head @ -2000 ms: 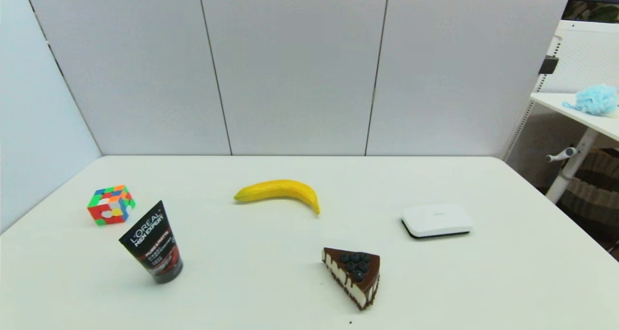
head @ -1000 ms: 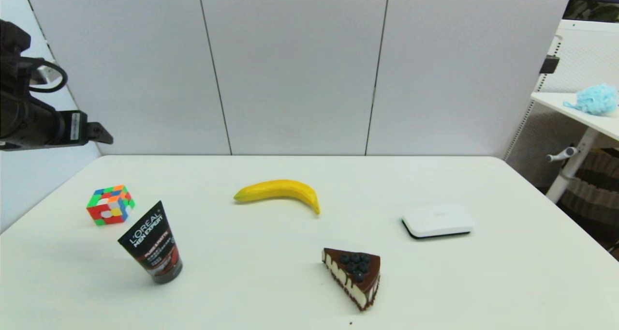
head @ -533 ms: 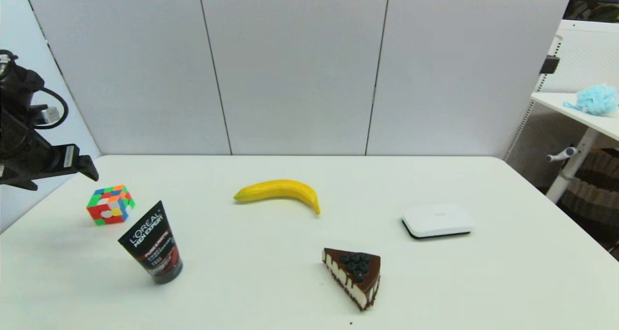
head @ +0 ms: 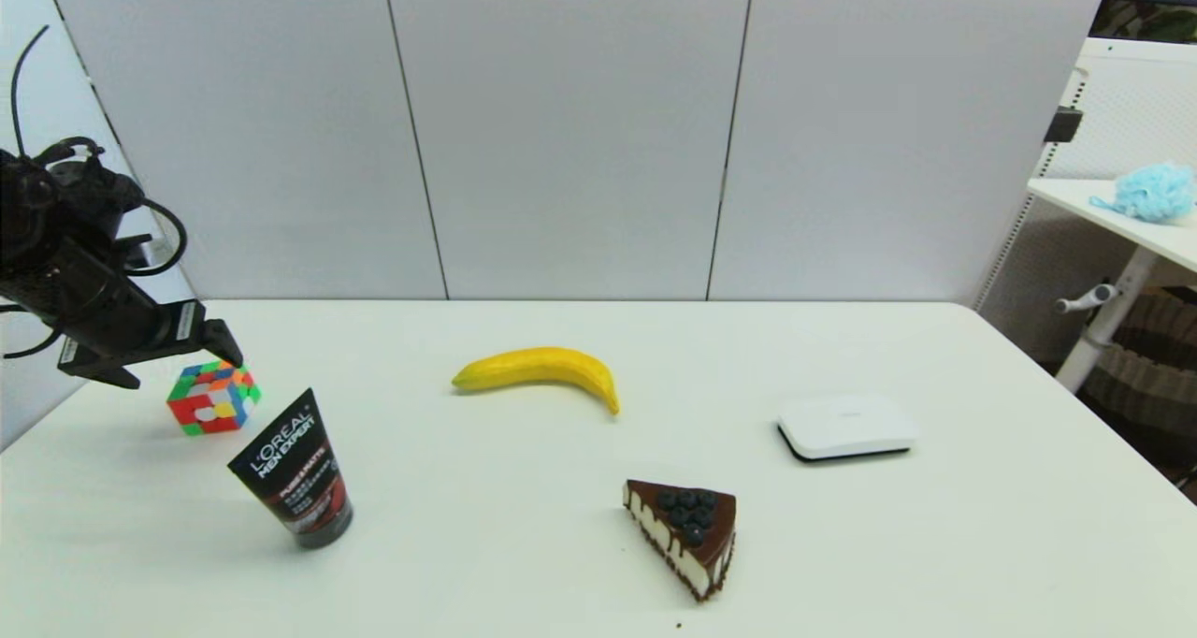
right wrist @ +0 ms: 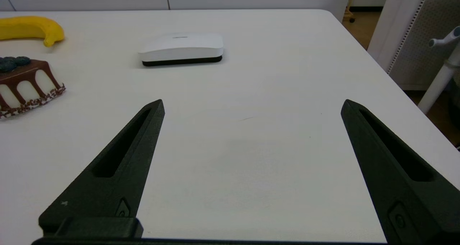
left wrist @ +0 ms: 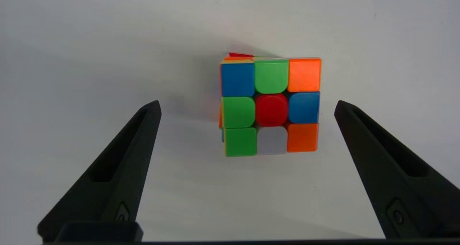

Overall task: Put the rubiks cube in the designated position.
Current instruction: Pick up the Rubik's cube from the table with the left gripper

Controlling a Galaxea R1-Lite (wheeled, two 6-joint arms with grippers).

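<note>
Left gripper: at the left edge of the head frame, hanging above the table directly over the cube, fingers spread wide apart with nothing between them; in its own wrist view the gripper has one black finger on each side of the cube, both clear of it
Rubiks cube: on the tabletop at mid-left of the head frame, just beyond the upper end of the black tube; in the left wrist view the cube shows a face with a red centre square
Black tube: lower left of the head frame, standing on its cap and leaning, near the cube but apart from it
Banana: centre of the head frame, lying flat
Cake slice: lower centre, below and right of the banana
White box: right of centre, flat on the table
Right gripper: seen only in its own wrist view, held over bare table, fingers wide apart and empty; white box, cake slice and banana lie beyond it
</note>
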